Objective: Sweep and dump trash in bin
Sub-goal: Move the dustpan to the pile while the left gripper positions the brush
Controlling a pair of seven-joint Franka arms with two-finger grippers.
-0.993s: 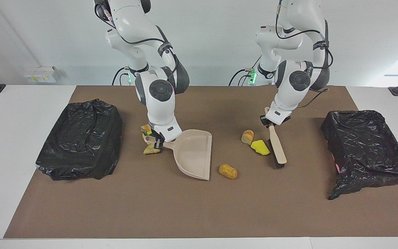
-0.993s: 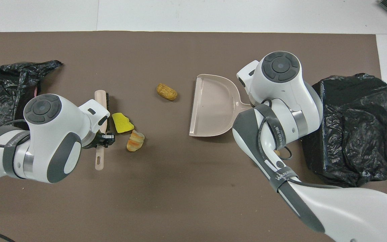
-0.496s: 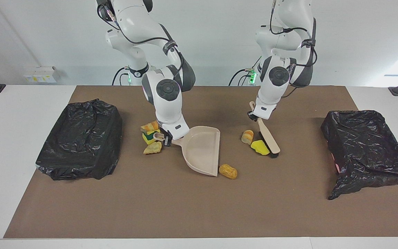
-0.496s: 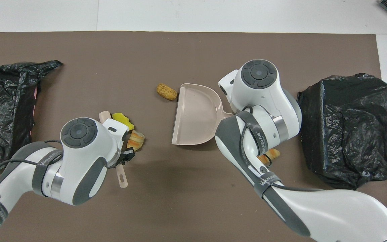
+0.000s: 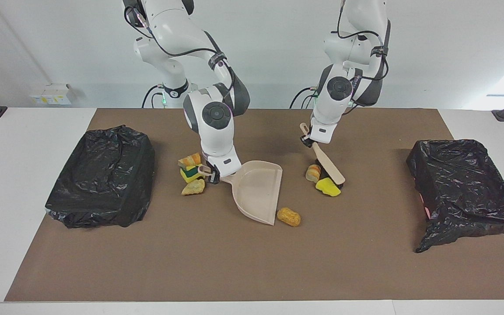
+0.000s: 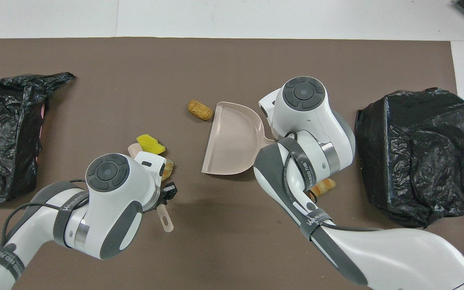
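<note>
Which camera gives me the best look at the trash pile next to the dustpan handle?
The facing view: the trash pile shows fully there, sponges and bread-like chunks stacked beside the dustpan handle. In the overhead view the right arm covers nearly all of it; only one tan chunk peeks out.

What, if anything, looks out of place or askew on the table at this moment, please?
A cluster of trash lumps lies beside the dustpan's handle, not at the open mouth of the dustpan, so sweeping toward the pan would miss them. One bin bag sags, a corner trailing onto the mat.
</note>
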